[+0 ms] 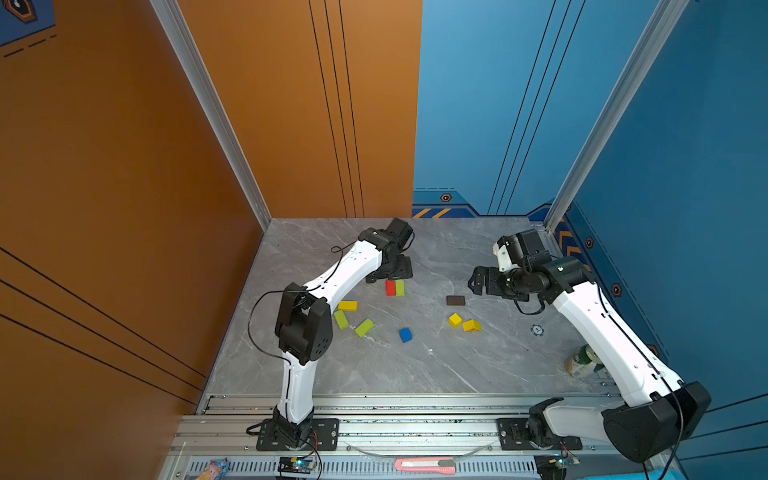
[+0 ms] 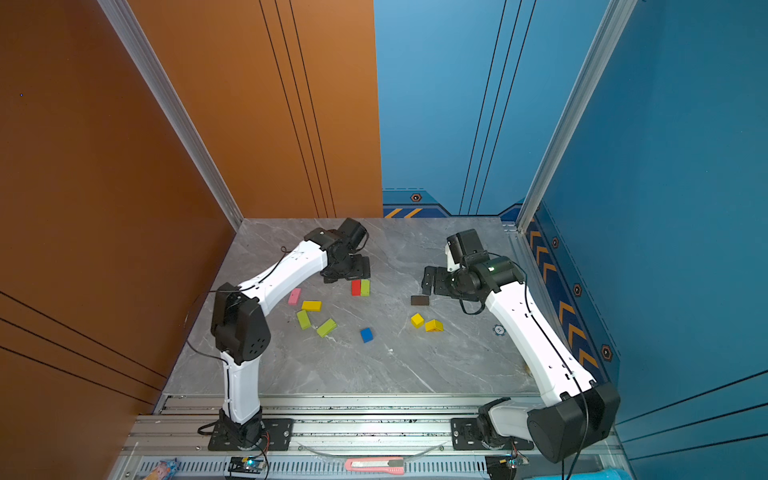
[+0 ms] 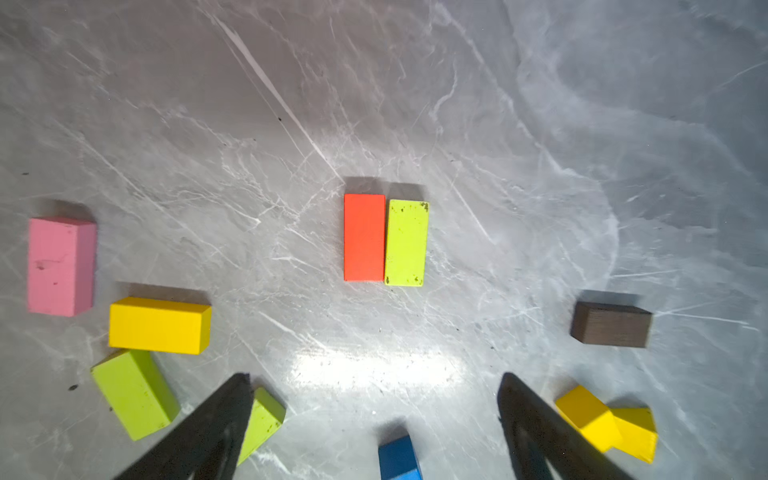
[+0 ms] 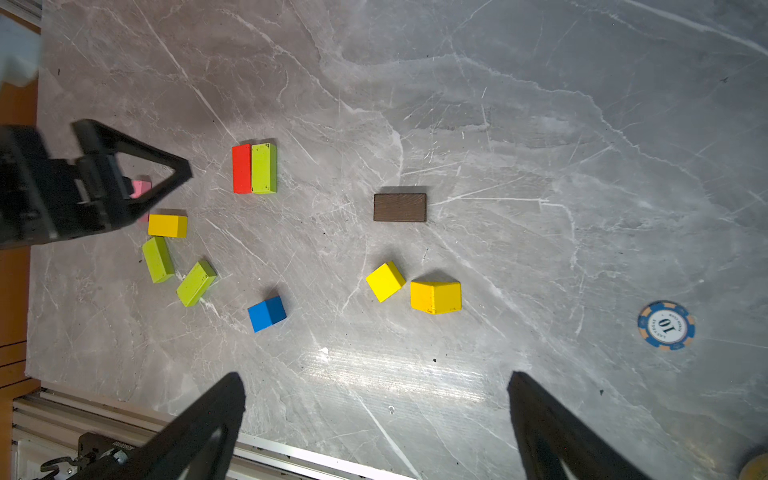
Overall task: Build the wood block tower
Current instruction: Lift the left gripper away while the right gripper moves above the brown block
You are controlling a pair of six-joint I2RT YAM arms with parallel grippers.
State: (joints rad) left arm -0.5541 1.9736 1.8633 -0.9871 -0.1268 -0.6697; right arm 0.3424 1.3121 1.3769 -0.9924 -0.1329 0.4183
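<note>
Since the red bar [image 3: 364, 237] and one lime bar [image 3: 406, 243] lie flat with their long sides touching, I read them as the foot of the tower. A doubled base gives the next layer something broad to sit across. Nothing stands on that pair yet.

The left gripper [image 3: 374, 378] hangs just behind the pair, toward the back wall, in both top views. Its fingers are spread wide with nothing between them, so I take it to have no hold on either bar. The right gripper [image 4: 374, 376] is likewise spread and empty, hovering near the brown block [image 4: 400, 207]. That probably puts it clear of the left arm yet close to the pieces on its own side.

The rest of the wood blocks lie loose on the table [image 1: 457, 374]. A pink block [image 3: 61, 266], a yellow bar [image 3: 160, 325] and two more lime bars [image 3: 135, 392] are clustered on the left arm's side. The blue cube [image 4: 267, 313] sits alone toward the front middle. The yellow cube [image 4: 385, 281] and the yellow roof piece [image 4: 435, 296] are just beside each other on the right.

A poker chip [image 4: 666, 325] and a can [image 1: 584, 360] sit well off near the right edge and are no part of the job. My guess is that a crosswise bar goes on next. The risk I see is nudging the pair apart as it lands.
</note>
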